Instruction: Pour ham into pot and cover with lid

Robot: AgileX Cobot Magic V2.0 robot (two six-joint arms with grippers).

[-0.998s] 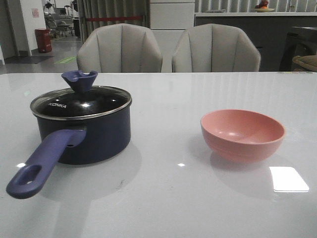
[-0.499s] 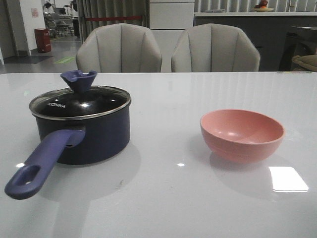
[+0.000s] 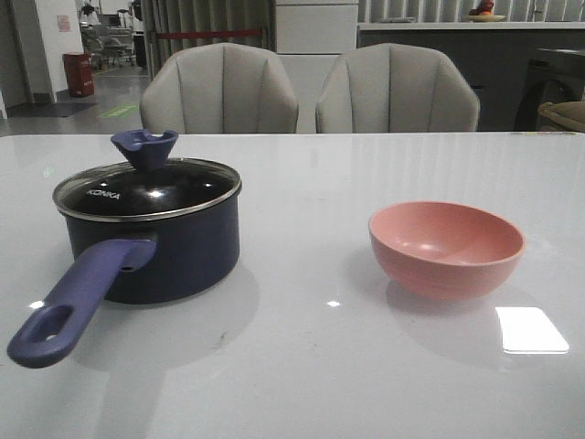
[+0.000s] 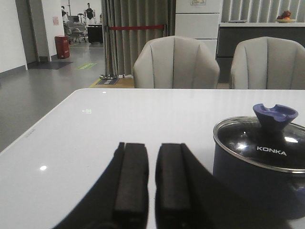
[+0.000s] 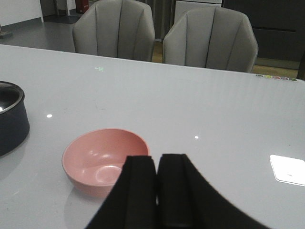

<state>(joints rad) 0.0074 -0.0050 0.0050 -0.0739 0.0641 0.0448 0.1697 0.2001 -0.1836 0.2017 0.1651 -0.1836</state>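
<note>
Right of my left claw (image 4: 152,179), its fingers nearly together and empty, sits the lid (image 4: 261,145) on the pot (image 4: 257,179).

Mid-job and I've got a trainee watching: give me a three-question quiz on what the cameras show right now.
1. True or false: the lid sits on the pot.
2. What does the pink bowl hold? A) ham B) water C) nothing visible
3. How do the fingers of the left gripper and right gripper stand?

Key
1. True.
2. C.
3. Both pairs nearly together, holding nothing.
</note>
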